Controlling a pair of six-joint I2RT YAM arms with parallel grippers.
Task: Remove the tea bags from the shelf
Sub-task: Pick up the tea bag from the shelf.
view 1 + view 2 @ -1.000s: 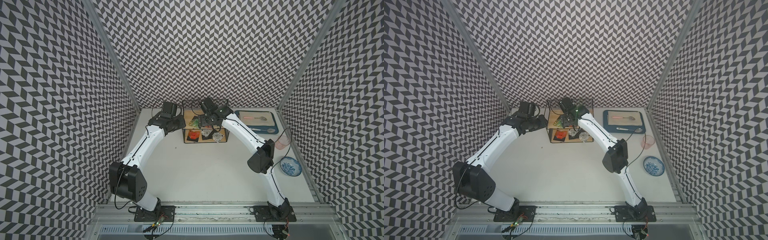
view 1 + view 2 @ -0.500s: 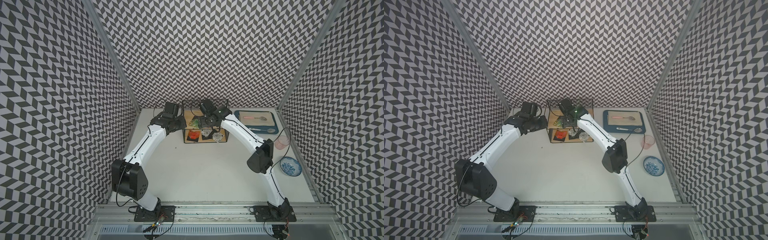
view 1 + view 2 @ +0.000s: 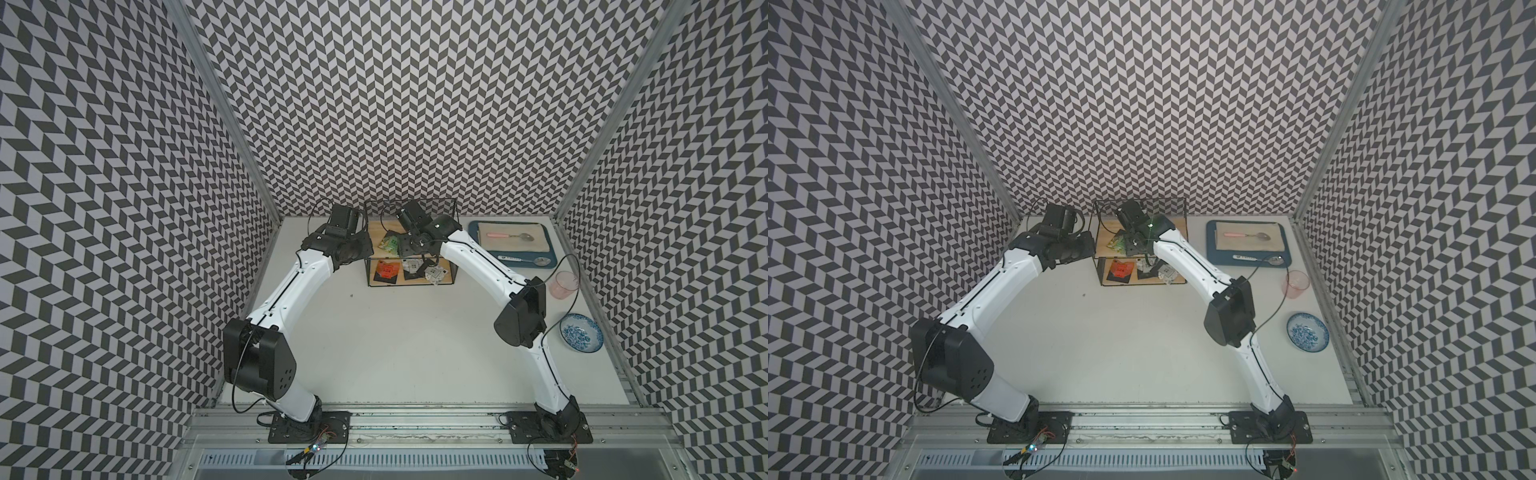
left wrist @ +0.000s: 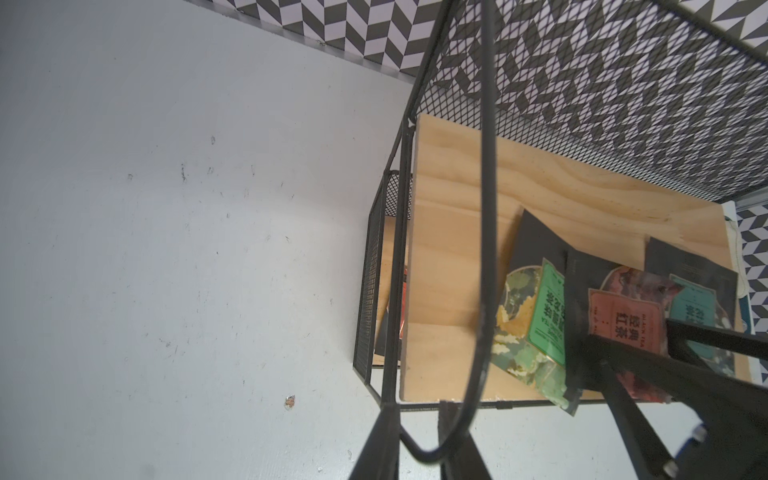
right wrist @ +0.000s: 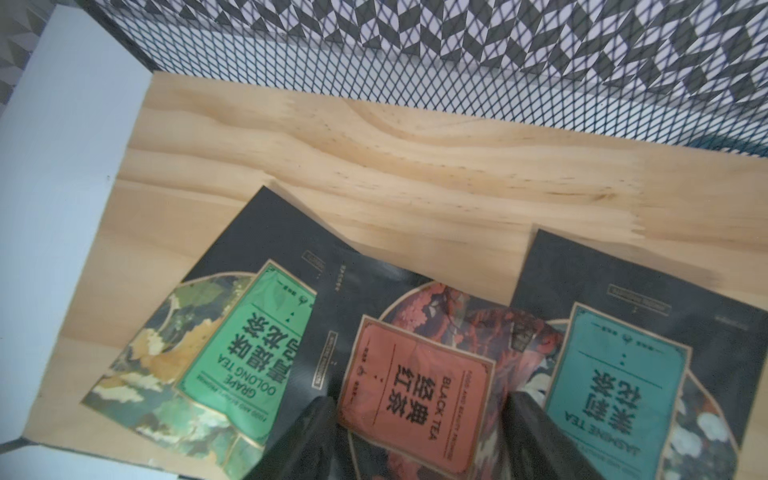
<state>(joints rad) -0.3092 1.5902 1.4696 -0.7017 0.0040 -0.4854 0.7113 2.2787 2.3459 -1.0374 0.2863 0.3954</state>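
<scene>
In a top view the left arm [image 3: 299, 286] is beside the shelf [image 3: 374, 230], a black-wire, pale-wood rack at the tabletop's [image 3: 395, 353] far edge. Left wrist view: the left gripper [image 4: 417, 409] sets near-closed fingers [image 4: 374, 449] beside its corner wire; a pinch cannot be told. Right wrist view: the right gripper [image 5: 415, 401], half open, straddles the glossy orange-red tea bag [image 5: 419, 370], between a green bag [image 5: 232, 353] and a teal bag [image 5: 615, 374] on the upper board [image 5: 415, 166].

White counter [image 3: 395, 332] carries a black wire shelf [image 3: 399, 283] at the back wall, a blue tray [image 3: 473, 237] beside it, and a pink cup [image 3: 563, 286] and a blue bowl [image 3: 580, 333] near the right wall. On the shelf's upper board lie a green tea bag [image 5: 232, 353], a red tea bag [image 5: 415, 386] and a teal tea bag [image 5: 615, 374]. On the lower board lie an orange-red tea bag [image 3: 385, 272] and white tea bags [image 3: 433, 274].
</scene>
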